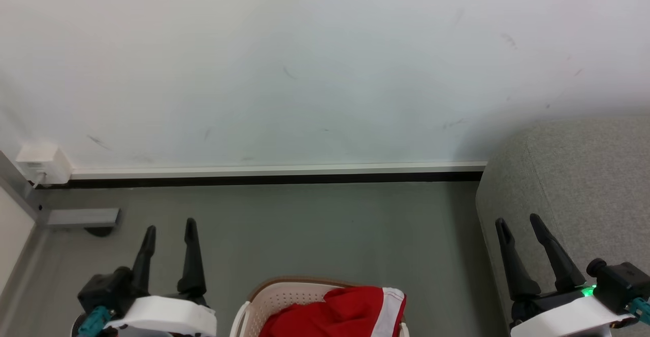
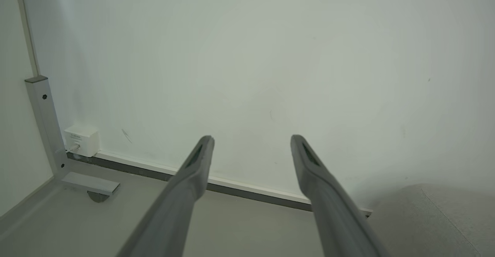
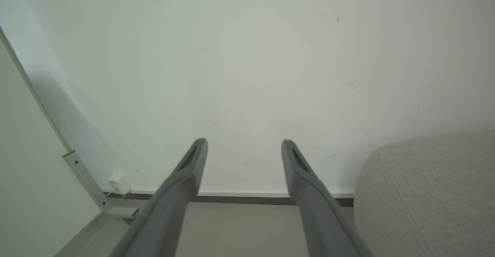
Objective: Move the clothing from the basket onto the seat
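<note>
Red clothing (image 1: 335, 311) with white trim, cream perforated basket (image 1: 284, 296), light-grey seat (image 1: 574, 174).

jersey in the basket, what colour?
Bright red jersey with a white trim band, lying in the cream basket. Best seen in the head view.

No legible txt or labels.

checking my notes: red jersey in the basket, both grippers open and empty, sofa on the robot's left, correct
No: the head view shows the sofa on the robot's right. Rest holds: jersey in the basket, left gripper and right gripper open and empty.
</note>
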Controlling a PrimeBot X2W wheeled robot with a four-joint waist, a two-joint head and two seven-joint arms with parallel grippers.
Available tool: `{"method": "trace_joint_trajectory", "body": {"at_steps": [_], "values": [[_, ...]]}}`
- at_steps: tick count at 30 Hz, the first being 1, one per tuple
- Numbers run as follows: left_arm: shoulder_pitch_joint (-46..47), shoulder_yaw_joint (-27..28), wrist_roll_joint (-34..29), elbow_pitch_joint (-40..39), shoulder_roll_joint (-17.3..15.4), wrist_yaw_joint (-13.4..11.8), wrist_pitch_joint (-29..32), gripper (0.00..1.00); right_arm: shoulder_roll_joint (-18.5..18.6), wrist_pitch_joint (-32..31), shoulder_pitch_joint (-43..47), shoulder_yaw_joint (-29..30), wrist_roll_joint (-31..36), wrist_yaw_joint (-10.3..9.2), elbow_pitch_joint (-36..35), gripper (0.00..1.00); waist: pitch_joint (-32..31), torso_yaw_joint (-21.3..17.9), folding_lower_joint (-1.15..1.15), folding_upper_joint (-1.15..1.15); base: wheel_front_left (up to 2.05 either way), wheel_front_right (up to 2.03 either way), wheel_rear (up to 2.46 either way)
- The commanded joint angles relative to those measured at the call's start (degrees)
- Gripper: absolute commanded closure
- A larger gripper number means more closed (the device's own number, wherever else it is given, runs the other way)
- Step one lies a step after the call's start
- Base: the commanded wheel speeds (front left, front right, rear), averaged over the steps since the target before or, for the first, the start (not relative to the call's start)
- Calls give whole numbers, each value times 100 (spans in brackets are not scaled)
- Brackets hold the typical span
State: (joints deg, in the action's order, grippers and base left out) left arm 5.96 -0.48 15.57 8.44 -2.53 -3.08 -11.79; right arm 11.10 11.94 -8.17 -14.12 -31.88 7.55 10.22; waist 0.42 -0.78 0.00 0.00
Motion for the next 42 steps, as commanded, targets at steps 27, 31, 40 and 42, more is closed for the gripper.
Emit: {"method": "trace_joint_trajectory", "body": {"at_steps": [27,31,40,42], "values": [[35,14,-1157,-41,-53,-97,-335,0,14,321,-85,90,1046,-12,-121,0,-7,-37,0,0,0,0,0],[24,18,-1172,-47,-53,-98,-338,0,-2,330,-66,112,1065,-12,-137,0,5,-37,0,0,0,0,0],[30,16,-1101,-46,-52,-115,-338,0,-43,330,-46,187,1066,-12,-139,0,17,-27,0,0,0,0,0],[25,16,-1096,-46,-52,-118,-338,0,-49,330,-40,192,1067,-12,-140,0,14,-26,0,0,0,0,0]]}}
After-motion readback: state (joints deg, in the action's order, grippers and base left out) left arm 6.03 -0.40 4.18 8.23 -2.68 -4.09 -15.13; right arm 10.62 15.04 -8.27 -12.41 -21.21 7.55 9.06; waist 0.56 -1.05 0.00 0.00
